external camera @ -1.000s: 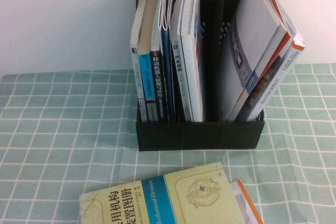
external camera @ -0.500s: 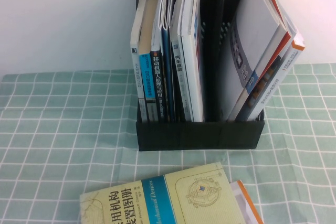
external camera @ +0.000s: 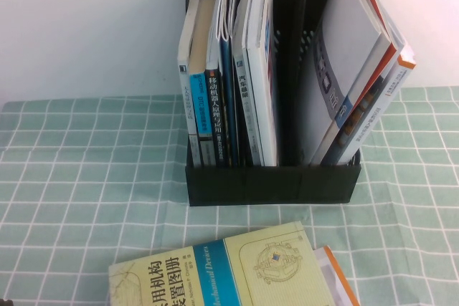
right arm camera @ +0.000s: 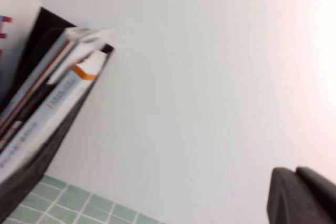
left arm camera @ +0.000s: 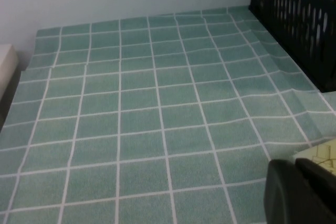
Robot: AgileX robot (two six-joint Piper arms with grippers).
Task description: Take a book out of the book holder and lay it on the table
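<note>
book [external camera: 229, 270] blue band: "Mechanical Devices" | cover: I read "用机构", "装置图册" | dark spine [external camera: 213, 109] in holder: "移动机器人原理与应用"

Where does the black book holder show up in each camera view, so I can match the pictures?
High view: the book holder stands upper centre on the table, full of books.
Left wrist view: its perforated side fills the top right corner.
Right wrist view: its corner, with leaning books, runs down the left edge.
Shared landmark: the green grid cloth under the holder shows in all three.
</note>
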